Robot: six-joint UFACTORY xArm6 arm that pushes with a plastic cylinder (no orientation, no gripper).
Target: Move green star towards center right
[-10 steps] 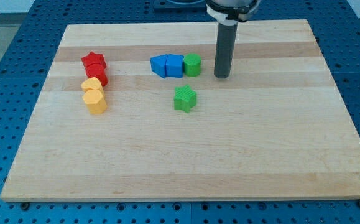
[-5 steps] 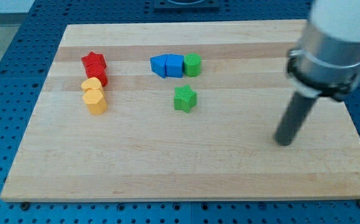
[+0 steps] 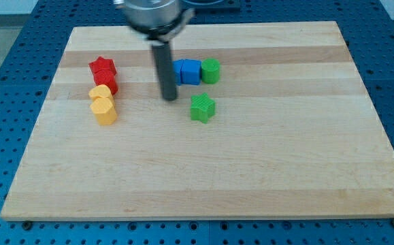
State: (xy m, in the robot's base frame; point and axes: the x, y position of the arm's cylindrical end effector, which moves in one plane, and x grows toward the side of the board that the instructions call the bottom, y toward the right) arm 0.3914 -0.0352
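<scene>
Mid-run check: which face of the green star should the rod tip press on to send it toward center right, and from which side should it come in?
Press the green star on its view-left face, coming in from the view's left. My tip already sits to its left and slightly higher, apart from it. It probably needs to drop level with the star's middle first, since an off-centre push on its points would likely spin it.

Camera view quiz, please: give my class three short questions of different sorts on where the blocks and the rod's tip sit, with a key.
1. True or false: my tip touches the green star.
2. Which block lies directly above the green star? A) red star B) green cylinder C) yellow heart
3. Fill in: my tip is on the green star's ___ side in the view.

Key:
1. False; a gap of board shows between them.
2. B, the green cylinder, beside the blue blocks.
3. Left.
</scene>
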